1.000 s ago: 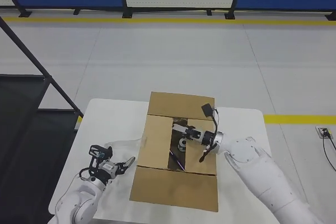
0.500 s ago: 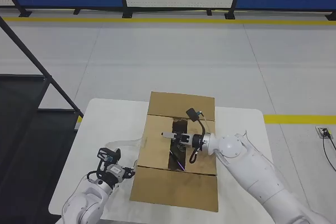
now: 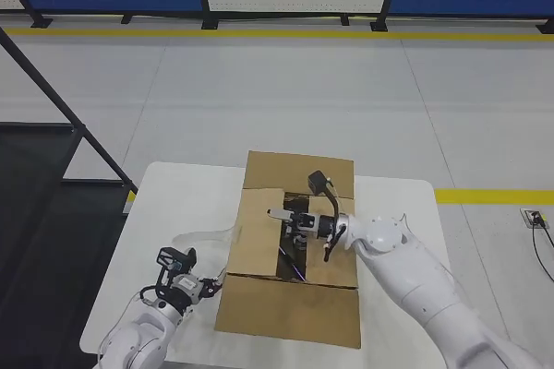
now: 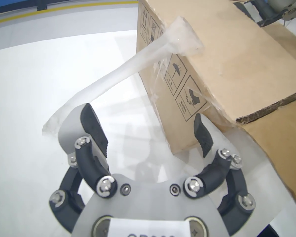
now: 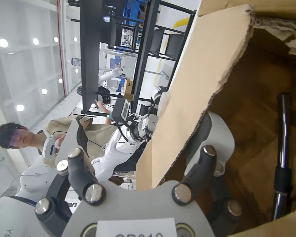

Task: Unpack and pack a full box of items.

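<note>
Hovering low over the desk (image 3: 180, 198), left jaws stand wide and empty just beside the box's (image 3: 286, 309) near corner, likely staged to steady it. A loose tape strip (image 4: 128, 67) sags from that wall. Farther in, right jaws straddle a raised flap (image 5: 194, 80), wide, not clamped, probably to fold it back. Right wrist view looks inside: a dark rod (image 5: 283, 129). Top view gives layout: box mid-desk.

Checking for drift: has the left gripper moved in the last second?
Yes. The left gripper shifted alongside the box, toward the robot's end of it.
</note>
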Action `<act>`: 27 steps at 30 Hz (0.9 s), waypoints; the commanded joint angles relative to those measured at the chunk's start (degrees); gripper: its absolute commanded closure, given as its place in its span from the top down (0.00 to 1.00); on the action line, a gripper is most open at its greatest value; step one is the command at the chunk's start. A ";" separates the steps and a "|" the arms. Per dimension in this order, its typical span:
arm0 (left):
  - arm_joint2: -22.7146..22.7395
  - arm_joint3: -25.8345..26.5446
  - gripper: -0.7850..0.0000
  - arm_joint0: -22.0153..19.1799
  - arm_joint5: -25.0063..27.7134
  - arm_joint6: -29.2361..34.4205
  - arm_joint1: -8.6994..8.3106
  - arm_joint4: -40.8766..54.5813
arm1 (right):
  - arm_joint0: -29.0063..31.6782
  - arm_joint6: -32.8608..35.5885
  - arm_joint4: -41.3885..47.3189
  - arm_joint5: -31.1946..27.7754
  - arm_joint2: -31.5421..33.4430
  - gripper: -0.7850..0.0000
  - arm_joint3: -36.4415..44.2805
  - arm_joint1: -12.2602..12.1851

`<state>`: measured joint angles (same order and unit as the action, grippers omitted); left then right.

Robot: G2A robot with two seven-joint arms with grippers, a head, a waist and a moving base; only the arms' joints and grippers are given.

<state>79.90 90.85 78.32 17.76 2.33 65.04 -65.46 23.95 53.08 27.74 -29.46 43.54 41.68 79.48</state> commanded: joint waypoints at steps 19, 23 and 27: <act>8.17 13.70 1.00 10.56 4.37 -3.00 -1.28 -3.16 | -1.77 -3.56 5.02 -8.41 -0.93 1.00 -0.89 5.12; 6.98 13.32 1.00 9.68 4.21 -2.48 -1.13 -2.88 | -2.46 -3.99 5.47 -9.67 -1.85 1.00 -1.95 6.58; 5.94 13.39 1.00 8.46 3.43 -2.11 -0.90 -1.34 | -3.12 -4.04 5.82 -11.62 -2.76 1.00 -3.09 8.08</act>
<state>86.05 104.20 87.00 21.56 0.24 64.09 -67.22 20.91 49.11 33.40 -40.46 40.86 38.75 87.31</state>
